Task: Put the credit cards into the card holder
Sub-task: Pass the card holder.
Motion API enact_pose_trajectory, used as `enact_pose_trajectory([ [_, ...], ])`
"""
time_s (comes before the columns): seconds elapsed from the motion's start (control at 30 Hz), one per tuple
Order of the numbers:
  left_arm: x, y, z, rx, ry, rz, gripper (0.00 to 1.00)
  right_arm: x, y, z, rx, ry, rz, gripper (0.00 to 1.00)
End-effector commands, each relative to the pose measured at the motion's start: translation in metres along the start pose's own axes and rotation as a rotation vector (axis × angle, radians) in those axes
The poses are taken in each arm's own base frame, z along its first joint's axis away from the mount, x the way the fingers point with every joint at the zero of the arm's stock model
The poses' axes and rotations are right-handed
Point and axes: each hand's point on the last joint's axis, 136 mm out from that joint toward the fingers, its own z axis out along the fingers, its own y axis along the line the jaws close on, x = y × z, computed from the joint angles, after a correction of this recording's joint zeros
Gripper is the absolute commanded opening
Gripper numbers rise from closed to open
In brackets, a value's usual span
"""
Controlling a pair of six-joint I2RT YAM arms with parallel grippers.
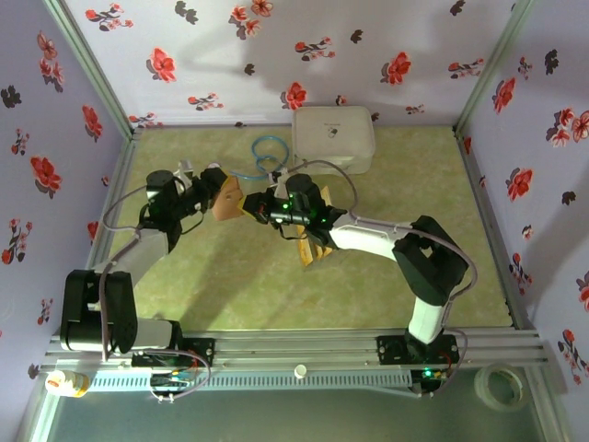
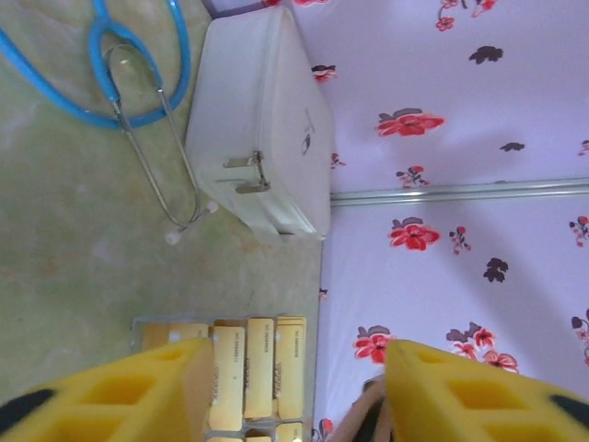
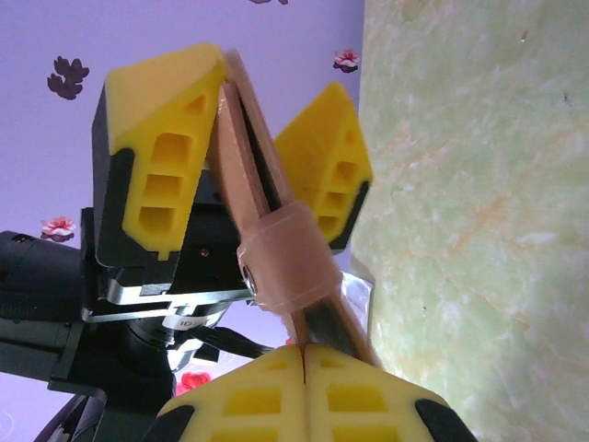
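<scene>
- Left gripper is left of the table's middle. Its yellow fingers sit on either side of the card holder's free end. They're partway apart, and one looks like it's up against the leather. Honestly can't tell if it's actually pinching or just straddling.
- The card holder is the little reddish-brown wallet, up off the table between the two grippers. It's roughly edge-on in the right wrist view, with its strap wrapped round the middle.
- Right gripper comes in from the other side, clenched tight on the holder's edge. Its pads are pressed together with just the thin brown edge sandwiched between them.
- The credit cards are lying flat on the table around the middle, a bit toward the near edge. From the top camera they're partly tucked under the right arm. They're golden-yellow, lined up side by side, and neither gripper is touching them.
- A blue stethoscope lies coiled toward the far edge.
- Just right of it, a big white rounded case sits against the far edge.
</scene>
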Motion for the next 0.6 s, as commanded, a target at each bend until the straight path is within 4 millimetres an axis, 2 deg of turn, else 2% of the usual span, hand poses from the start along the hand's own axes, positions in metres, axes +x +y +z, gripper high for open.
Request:
enact_pose_trajectory([
  [0.0,0.0,-0.019,-0.002,0.087,0.008,0.022,0.44,-0.006,-0.006,-0.001,-0.013,-0.013,0.003,0.0],
  [0.23,-0.001,-0.013,-0.006,0.075,0.0,0.023,0.43,-0.012,-0.015,-0.005,0.004,-0.033,0.011,0.0],
  [0.43,0.0,-0.007,-0.007,0.057,0.005,0.027,0.18,-0.012,-0.011,-0.006,-0.003,-0.028,0.001,0.0],
  [0.5,0.0,-0.004,-0.007,0.044,0.007,0.03,0.16,-0.011,-0.01,-0.01,0.015,-0.028,-0.017,0.0],
  [0.57,0.001,-0.002,-0.008,0.036,0.008,0.035,0.15,-0.011,-0.012,-0.014,0.052,-0.031,-0.051,0.06],
])
